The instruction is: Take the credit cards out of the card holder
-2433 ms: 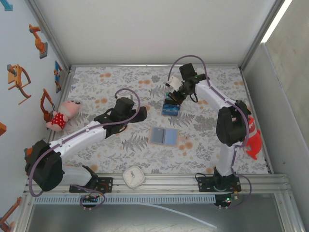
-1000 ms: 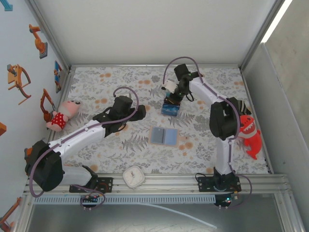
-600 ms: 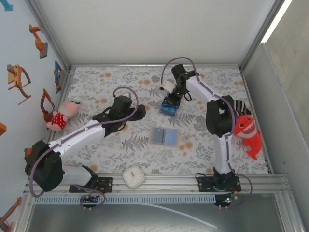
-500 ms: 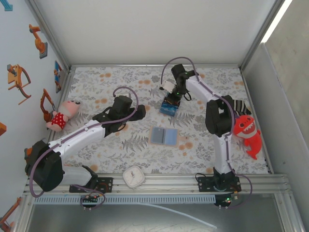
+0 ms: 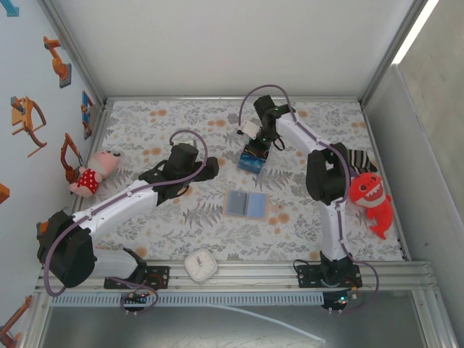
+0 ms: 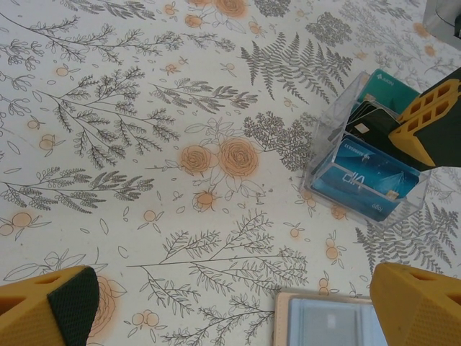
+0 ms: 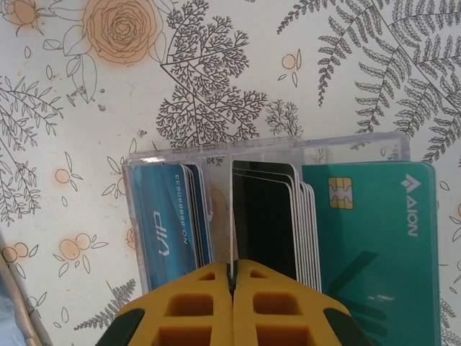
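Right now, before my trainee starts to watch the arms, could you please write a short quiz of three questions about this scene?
1. True or false: the card holder lies open and flat on the table, and no gripper touches it.
2. The shut right gripper is at which thing? A) the clear card box B) the white clock C) the pink plush toy
3. Fill in the missing word: the jaws of the left gripper are ____.

Key: 1 true; 2 A; 3 open.
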`<act>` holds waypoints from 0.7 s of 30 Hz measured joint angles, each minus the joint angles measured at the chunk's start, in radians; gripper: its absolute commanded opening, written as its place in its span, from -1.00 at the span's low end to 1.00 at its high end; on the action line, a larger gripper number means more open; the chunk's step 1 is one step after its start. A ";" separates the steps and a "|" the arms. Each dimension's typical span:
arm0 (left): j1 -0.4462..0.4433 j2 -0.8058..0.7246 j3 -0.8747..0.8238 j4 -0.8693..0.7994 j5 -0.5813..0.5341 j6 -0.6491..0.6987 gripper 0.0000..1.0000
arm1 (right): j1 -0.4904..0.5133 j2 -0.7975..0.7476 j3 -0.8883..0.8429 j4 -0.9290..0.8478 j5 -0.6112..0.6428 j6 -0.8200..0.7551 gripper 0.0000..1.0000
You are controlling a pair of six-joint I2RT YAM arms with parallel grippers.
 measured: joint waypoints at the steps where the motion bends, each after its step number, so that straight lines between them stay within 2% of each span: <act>1: 0.000 -0.002 0.000 0.000 0.000 0.000 0.94 | 0.000 0.000 0.002 0.001 0.004 0.003 -0.89; 10: 0.006 -0.022 0.000 0.000 0.000 0.002 0.94 | 0.000 0.000 0.003 0.013 0.011 0.031 -0.74; 13: 0.006 -0.034 0.000 0.000 0.000 0.003 0.94 | 0.000 -0.005 0.003 0.024 0.011 0.044 -0.57; 21: 0.006 -0.059 0.000 0.000 -0.002 0.003 0.94 | 0.000 -0.081 -0.032 0.068 0.021 0.078 -0.57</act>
